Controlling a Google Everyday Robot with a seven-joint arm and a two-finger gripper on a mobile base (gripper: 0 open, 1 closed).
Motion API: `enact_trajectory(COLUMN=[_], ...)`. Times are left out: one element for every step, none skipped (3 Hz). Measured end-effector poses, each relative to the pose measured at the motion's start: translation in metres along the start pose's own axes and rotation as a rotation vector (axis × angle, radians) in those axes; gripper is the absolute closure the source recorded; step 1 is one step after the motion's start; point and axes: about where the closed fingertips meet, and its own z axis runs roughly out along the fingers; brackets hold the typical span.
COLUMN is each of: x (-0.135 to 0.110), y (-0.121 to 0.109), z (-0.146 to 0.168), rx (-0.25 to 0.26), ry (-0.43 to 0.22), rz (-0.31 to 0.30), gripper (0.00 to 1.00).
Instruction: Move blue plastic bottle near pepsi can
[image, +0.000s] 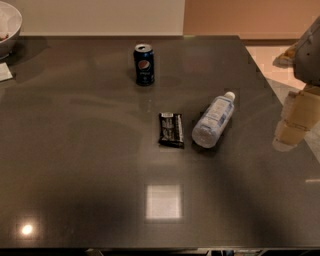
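Observation:
The blue plastic bottle (213, 120) lies on its side right of the table's middle, its white cap pointing to the back right. The pepsi can (144, 64) stands upright towards the back of the table, well apart from the bottle. My gripper (294, 125) is at the right edge of the view, to the right of the bottle and apart from it, its pale fingers pointing down.
A flat black snack bar wrapper (171, 130) lies just left of the bottle. A white bowl (9, 27) sits at the back left corner with a white paper (5, 72) beside it. The dark table (90, 165) ends on the right near my gripper.

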Motion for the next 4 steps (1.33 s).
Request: enact_trajectory(x=[0.000,-0.007,-0.017,-0.029], y=[0.000,-0.010,-0.025,-0.039], z=[0.000,0.008,0.034,0.061], rx=[0.000,-0.017,-0.065,-0.096], ry=[0.000,-0.010,-0.033,-0.061], rz=[0.000,-0.067,-0.200,-0.376], gripper=[0.00,0.00,0.00,0.00])
